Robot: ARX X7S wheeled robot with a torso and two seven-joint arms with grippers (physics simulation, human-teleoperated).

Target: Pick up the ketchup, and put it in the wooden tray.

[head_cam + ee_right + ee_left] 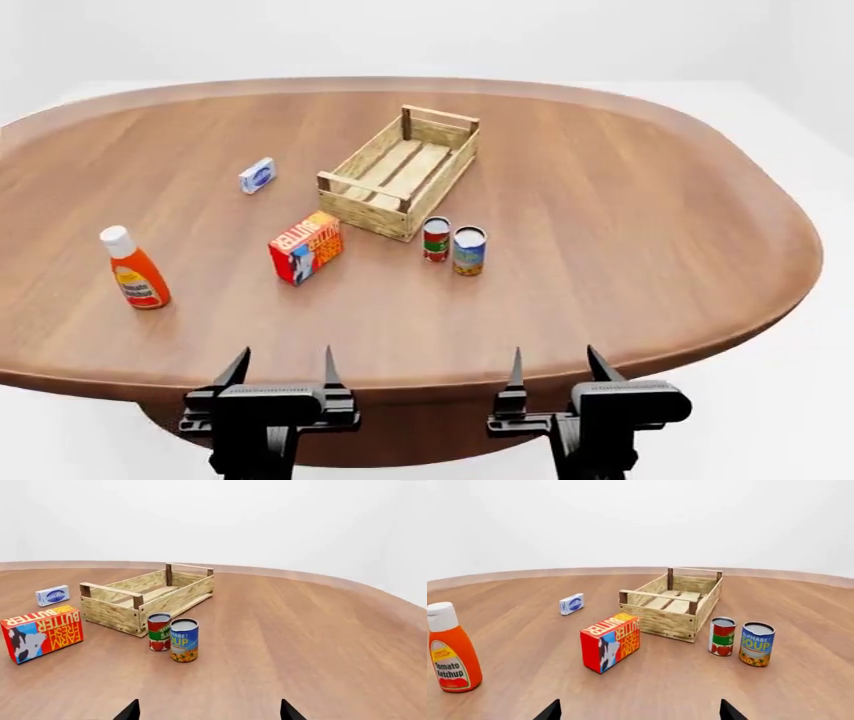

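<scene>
The ketchup point(135, 271), a slim orange-red bottle with a white cap, stands upright at the table's left; it also shows in the left wrist view point(450, 651). The wooden tray point(400, 172), a pale slatted crate, sits empty near the table's middle, and shows in the left wrist view point(672, 602) and right wrist view point(148, 596). My left gripper point(282, 368) is open and empty at the table's near edge, well short of the ketchup. My right gripper point(553, 367) is open and empty at the near edge too.
A red butter box point(306, 247) stands in front of the tray. A red-labelled can point(437, 239) and a blue soup can point(469, 250) stand beside it. A small blue-white box point(258, 175) lies left of the tray. The brown table point(641, 200) is rounded.
</scene>
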